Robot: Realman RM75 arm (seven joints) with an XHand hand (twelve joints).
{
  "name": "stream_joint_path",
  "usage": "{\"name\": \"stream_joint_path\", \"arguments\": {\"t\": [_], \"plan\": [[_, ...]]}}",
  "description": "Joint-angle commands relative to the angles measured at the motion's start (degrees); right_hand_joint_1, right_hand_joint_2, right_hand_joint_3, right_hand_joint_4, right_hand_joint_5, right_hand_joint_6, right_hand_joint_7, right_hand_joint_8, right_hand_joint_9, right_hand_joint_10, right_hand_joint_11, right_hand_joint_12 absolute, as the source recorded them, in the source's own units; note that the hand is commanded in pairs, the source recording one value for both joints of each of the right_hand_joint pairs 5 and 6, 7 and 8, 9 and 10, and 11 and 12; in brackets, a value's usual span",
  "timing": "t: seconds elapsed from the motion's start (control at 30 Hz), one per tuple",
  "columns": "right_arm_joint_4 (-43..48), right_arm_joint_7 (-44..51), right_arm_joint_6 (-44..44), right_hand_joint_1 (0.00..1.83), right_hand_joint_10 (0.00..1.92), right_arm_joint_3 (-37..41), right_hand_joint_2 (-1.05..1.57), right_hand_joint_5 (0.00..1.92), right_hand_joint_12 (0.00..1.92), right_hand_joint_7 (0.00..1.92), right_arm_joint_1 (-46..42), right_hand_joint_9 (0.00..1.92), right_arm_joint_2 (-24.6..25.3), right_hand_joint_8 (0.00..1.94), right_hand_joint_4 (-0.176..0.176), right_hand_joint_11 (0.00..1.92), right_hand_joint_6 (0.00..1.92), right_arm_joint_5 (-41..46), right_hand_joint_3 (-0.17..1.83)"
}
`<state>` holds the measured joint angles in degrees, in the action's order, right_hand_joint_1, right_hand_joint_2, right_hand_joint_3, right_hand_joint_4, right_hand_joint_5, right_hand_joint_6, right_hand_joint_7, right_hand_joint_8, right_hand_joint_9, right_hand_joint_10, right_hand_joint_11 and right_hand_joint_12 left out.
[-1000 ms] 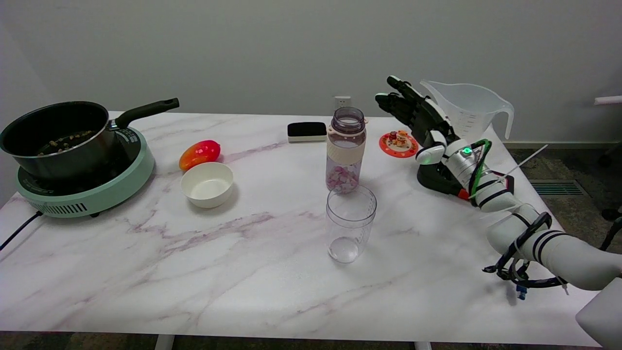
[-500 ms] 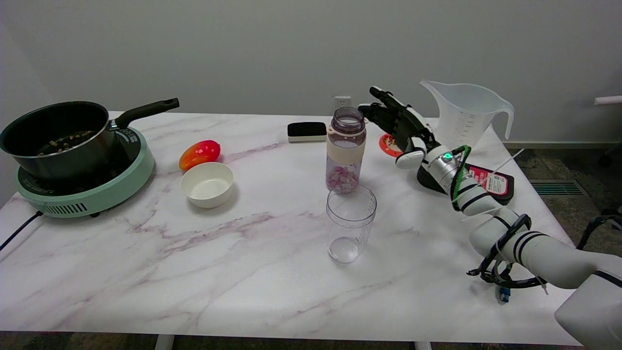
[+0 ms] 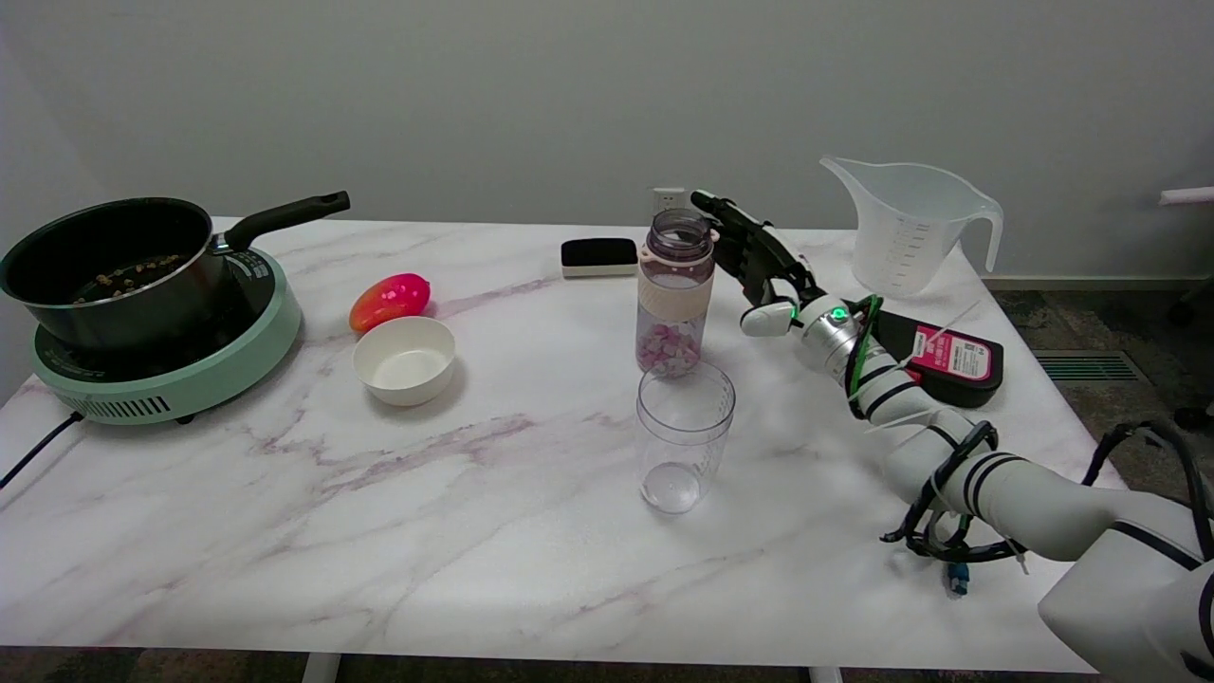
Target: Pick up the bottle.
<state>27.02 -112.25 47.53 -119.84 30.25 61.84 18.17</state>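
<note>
The bottle (image 3: 674, 294) stands upright near the middle of the table (image 3: 474, 531), a little toward the far edge, its long axis vertical and its mouth open with no cap on it. A pale band wraps its upper body and pinkish bits fill the bottom.

The right hand (image 3: 756, 258) is just beside the bottle on the side toward the table's right edge, at about the height of the neck and band. Its fingers (image 3: 713, 207) are spread and stretched out toward the far edge, reaching past the bottle's rim; they hold nothing. From this view I cannot tell whether any finger touches the bottle, though the nearest ones look very close to the rim.

So the bottle lies to the left of the palm, sideways from the hand, and the open palm seems turned toward it. The coming move, as I judge it, is a short sideways closing-in so the fingers wrap the upright body around the band, then a lift straight up.

A clear cup (image 3: 685, 434) stands just in front of the bottle, toward the near edge, close enough that a low or sweeping approach could knock it. A jug (image 3: 910, 228) stands well apart near the far right corner.
</note>
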Motion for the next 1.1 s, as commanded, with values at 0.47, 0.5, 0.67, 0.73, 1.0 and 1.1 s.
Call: {"name": "stream_joint_path", "arguments": {"t": [0.47, 0.5, 0.67, 0.73, 1.0, 1.1], "plan": [[-3.06, 0.45, -3.14, 1.42, 0.49, -0.12, -0.62, 0.19, 0.12, 0.55, 3.05, 0.49, 4.79, 0.55, 0.000, 0.12, 0.19, -1.76, 0.96], [-3.06, 0.50, -3.14, 1.43, 0.51, -0.12, -0.58, 0.19, 0.12, 0.56, 3.05, 0.51, 4.79, 0.56, 0.000, 0.12, 0.19, -1.76, 0.95], [-3.06, 1.57, -3.59, 1.45, 0.57, 0.04, -0.49, 0.20, 0.10, 0.61, 2.89, 0.57, 4.71, 0.61, 0.000, 0.10, 0.20, -1.76, 0.90], [-3.06, 1.57, -3.62, 1.45, 0.58, 0.04, -0.47, 0.22, 0.11, 0.63, 2.81, 0.58, 4.57, 0.63, 0.000, 0.11, 0.22, -1.76, 0.90], [-3.06, 1.57, -3.70, 1.46, 0.61, 0.04, -0.44, 0.24, 0.12, 0.65, 2.65, 0.61, 4.31, 0.65, 0.000, 0.12, 0.24, -1.76, 0.89], [-3.06, 1.65, -3.78, 1.49, 0.65, 0.04, -0.34, 0.26, 0.13, 0.67, 2.65, 0.65, 4.26, 0.67, 0.000, 0.13, 0.26, -1.76, 0.86]]}}
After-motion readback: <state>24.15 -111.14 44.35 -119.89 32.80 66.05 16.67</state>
